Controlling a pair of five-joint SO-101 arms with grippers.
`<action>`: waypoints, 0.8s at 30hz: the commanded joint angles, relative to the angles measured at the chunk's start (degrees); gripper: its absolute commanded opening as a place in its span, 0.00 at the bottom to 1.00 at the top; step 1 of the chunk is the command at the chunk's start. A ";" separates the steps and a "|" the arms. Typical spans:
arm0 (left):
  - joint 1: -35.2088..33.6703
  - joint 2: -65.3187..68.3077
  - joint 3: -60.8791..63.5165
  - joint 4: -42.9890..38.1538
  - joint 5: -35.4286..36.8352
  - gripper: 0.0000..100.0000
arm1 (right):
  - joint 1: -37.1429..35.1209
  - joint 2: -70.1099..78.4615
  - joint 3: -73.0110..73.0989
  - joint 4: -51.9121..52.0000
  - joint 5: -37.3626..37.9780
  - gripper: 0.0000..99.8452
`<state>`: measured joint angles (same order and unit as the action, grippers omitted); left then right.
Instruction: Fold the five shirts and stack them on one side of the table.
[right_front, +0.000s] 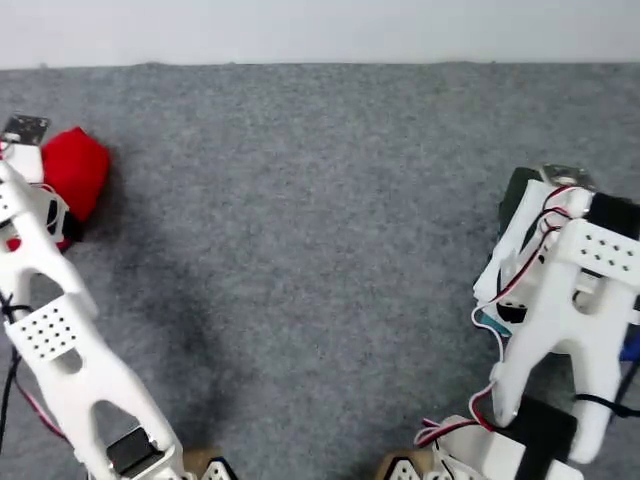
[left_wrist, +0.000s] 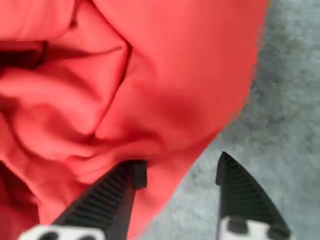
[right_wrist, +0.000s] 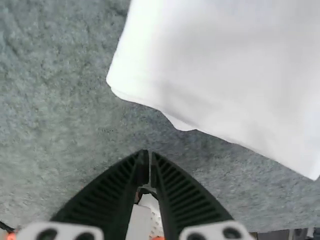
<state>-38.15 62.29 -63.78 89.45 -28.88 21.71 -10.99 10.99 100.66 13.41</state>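
Red shirt (left_wrist: 125, 75): soft, crumpled into deep folds, bunched up at the table's left edge.
Left gripper (left_wrist: 182, 167): ribbed black fingers spread apart, one over the shirt's edge, the other over bare felt.
White shirt (right_wrist: 225, 75): smooth, lying flat, rounded corner.
Right gripper (right_wrist: 150, 157): fingers pinched together on nothing, just off that corner.
Table (right_front: 300, 250): fuzzy grey felt.

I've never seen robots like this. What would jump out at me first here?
The bright red shirt, bunched up at the left edge, stands out most against the grey table. The left hand hangs open at the edge of the cloth. On the other side, a smooth white shirt lies just beyond the right hand, whose fingers are shut.
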 joint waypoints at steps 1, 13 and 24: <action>0.35 2.29 -8.31 0.44 -0.44 0.14 | -0.57 -2.42 -0.35 2.24 -1.58 0.01; 4.04 2.73 -32.22 11.25 4.22 0.01 | -0.57 -2.51 -0.44 2.33 -5.54 0.01; 18.29 -21.89 -14.81 11.34 11.78 0.01 | -0.57 -2.51 -0.44 2.33 -6.07 0.01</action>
<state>-25.05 51.21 -82.86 99.30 -20.62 21.71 -10.99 10.99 100.66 7.87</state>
